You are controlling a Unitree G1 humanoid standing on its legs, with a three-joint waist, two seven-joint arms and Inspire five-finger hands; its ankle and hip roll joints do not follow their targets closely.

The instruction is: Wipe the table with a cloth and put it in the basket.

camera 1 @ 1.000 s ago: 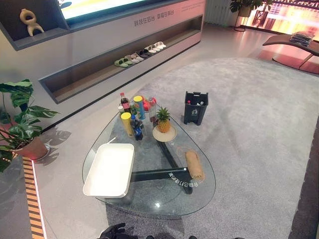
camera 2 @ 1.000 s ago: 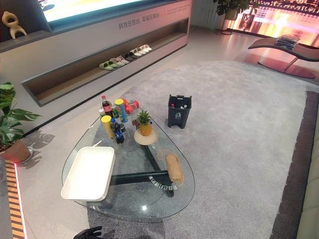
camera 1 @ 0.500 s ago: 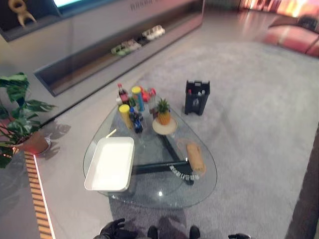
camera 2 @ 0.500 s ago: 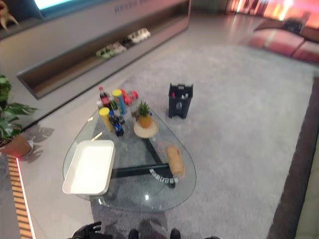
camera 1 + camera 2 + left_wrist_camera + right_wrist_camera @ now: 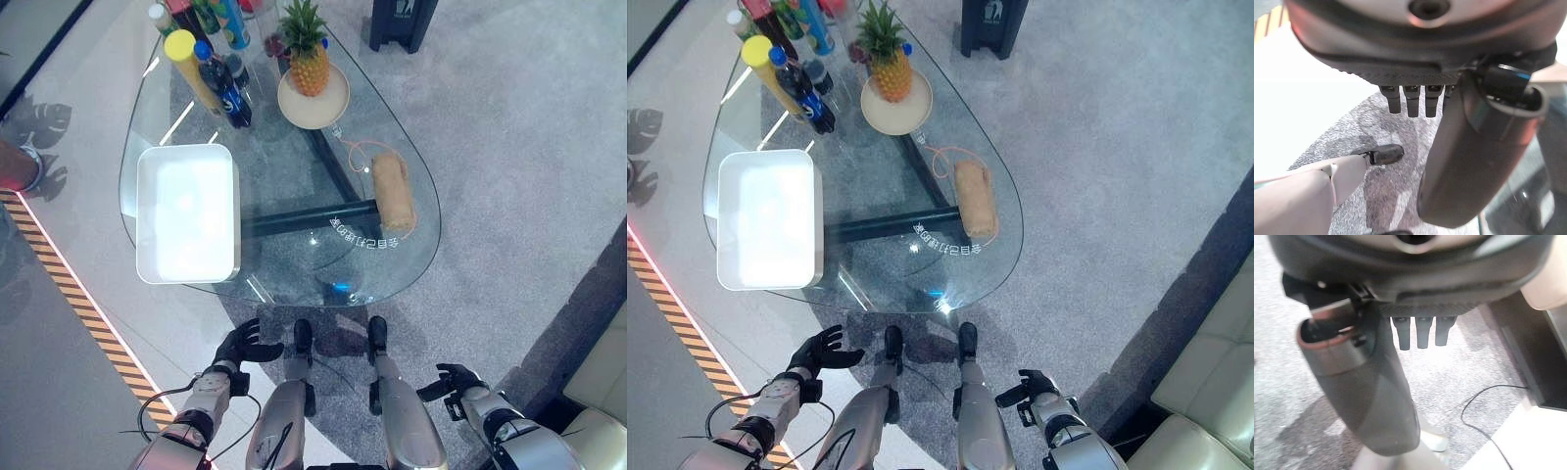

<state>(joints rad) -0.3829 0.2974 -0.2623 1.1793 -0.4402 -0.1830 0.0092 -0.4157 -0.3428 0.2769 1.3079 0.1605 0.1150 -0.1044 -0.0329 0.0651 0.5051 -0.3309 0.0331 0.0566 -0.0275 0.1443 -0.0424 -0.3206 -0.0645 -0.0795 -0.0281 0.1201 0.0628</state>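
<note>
1. Looking down from the left eye view, a glass table [image 5: 411, 250] carries a rolled tan cloth [image 5: 392, 192] near its right edge, apart from a white tray [image 5: 186, 211] on the left side. A pineapple [image 5: 307, 61] on a plate [image 5: 333, 103] and several bottles [image 5: 217, 73] stand at the far end.
2. In the right eye view, a dark basket [image 5: 991, 23] sits on the carpet [image 5: 1136, 147] beyond the table. The left hand [image 5: 818, 351] and right hand [image 5: 1031, 388] hang low, well short of the table.
3. In the left wrist view, the left hand's fingers [image 5: 1413, 100] are straight and empty.
4. In the right wrist view, the right hand's fingers [image 5: 1422, 333] are straight, holding nothing.
</note>
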